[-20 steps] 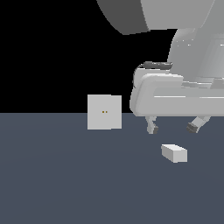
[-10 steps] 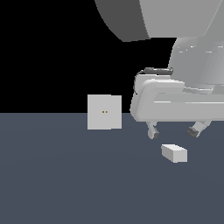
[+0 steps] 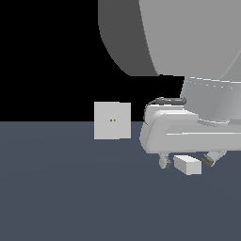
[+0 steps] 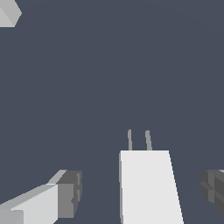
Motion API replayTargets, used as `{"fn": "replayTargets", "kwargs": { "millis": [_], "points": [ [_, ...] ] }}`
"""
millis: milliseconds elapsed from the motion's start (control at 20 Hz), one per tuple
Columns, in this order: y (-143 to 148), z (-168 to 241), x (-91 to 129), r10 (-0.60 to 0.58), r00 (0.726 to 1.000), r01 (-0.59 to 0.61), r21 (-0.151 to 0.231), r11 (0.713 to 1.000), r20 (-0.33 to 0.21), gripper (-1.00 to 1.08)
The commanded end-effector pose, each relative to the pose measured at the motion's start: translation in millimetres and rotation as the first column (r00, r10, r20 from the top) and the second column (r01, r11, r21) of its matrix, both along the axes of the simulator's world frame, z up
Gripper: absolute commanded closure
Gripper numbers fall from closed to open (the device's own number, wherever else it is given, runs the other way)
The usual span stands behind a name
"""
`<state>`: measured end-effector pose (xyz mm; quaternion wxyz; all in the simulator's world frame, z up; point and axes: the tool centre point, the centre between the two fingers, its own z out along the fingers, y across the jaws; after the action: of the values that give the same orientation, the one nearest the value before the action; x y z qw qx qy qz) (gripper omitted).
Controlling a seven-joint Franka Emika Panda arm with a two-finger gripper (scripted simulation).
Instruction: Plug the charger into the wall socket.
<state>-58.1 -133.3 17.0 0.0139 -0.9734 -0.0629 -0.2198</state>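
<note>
The charger is a small off-white block lying on the dark floor. In the wrist view the charger shows two thin grey prongs at its far end. My gripper hangs low over it, open, with one finger on each side of the block and gaps between pads and block. The fingertips sit level with the block's sides. The wall socket is an upright light-grey square panel with two tiny orange dots, standing toward the exterior view's left of the charger. A corner of the wall socket shows in the wrist view.
The large grey arm body fills the exterior view's upper right. The floor is a flat dark slate surface.
The gripper has come down from above the charger until its open fingers straddle the block. The charger and the wall socket have not moved.
</note>
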Motion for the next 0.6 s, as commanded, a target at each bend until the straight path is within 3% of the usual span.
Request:
{"fn": "replayTargets", "kwargs": {
  "millis": [0, 100, 150, 550],
  "points": [
    [-0.2, -4.6, 0.4, 0.000, 1.000, 0.000, -0.001, 1.000, 0.001, -0.92],
    [-0.2, -5.6, 0.5, 0.000, 1.000, 0.000, -0.001, 1.000, 0.001, -0.92],
    [-0.2, -5.6, 0.5, 0.000, 1.000, 0.000, -0.001, 1.000, 0.001, 1.08],
    [-0.2, -5.6, 0.5, 0.000, 1.000, 0.000, -0.001, 1.000, 0.001, 1.08]
  ]
}}
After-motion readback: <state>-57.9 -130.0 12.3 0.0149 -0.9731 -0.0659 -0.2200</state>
